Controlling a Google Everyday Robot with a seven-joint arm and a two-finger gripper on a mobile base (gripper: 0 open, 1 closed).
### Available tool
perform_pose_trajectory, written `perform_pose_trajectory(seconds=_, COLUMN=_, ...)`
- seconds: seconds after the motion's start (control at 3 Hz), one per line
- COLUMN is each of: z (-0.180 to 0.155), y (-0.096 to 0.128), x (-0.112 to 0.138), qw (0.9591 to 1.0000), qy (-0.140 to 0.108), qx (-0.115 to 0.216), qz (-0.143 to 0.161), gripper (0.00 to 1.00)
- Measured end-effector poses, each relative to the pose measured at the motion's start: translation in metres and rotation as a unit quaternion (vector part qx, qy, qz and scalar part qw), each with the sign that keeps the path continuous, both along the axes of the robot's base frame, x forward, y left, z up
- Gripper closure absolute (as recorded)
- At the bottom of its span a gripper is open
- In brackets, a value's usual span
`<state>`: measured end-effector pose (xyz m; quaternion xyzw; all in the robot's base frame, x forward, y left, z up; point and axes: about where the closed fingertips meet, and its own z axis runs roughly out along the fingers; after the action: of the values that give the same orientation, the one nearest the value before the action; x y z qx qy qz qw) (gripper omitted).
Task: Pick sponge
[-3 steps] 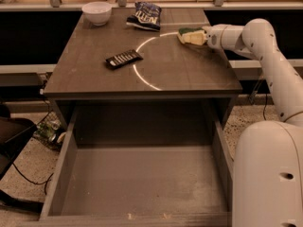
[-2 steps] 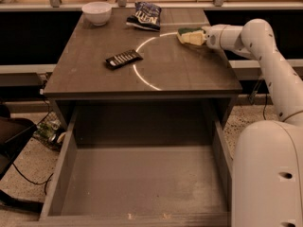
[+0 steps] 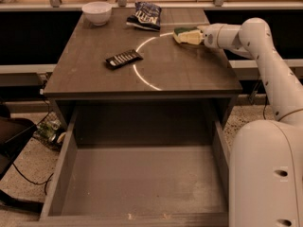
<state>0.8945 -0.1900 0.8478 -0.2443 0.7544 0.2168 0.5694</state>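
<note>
The sponge [image 3: 183,32], pale yellow with a dark green top, is at the right rear of the dark table top [image 3: 180,74]. My gripper [image 3: 193,38] reaches in from the right at table height, and its cream fingers are closed on the sponge's right end. The sponge sits at or just above the table surface, on the white arc marked on the table. The white arm bends back to the right and down to my base.
A white bowl [image 3: 97,12] stands at the rear left, a blue chip bag [image 3: 145,16] at the rear middle, and a black snack bar left of centre. A large open drawer [image 3: 142,183] sticks out below the table's front edge. Cables lie on the floor at left.
The gripper and the sponge have shifted slightly to the left together. The bowl, bag and snack bar have not moved.
</note>
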Motion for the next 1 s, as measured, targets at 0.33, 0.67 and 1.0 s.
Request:
perform_pose_trajectory(seconds=0.33, z=0.023, y=0.0, x=-0.007, qw=0.9992, qy=-0.019, qx=0.019, qz=0.029, gripper=1.0)
perform_pose_trajectory(seconds=0.67, z=0.064, y=-0.008, x=-0.027, qw=0.9972, qy=-0.036, qx=0.024, qz=0.061, gripper=1.0)
perform_pose_trajectory(seconds=1.0, z=0.101, y=-0.019, x=-0.056, qw=0.9959, qy=-0.037, qx=-0.012, qz=0.081, gripper=1.0)
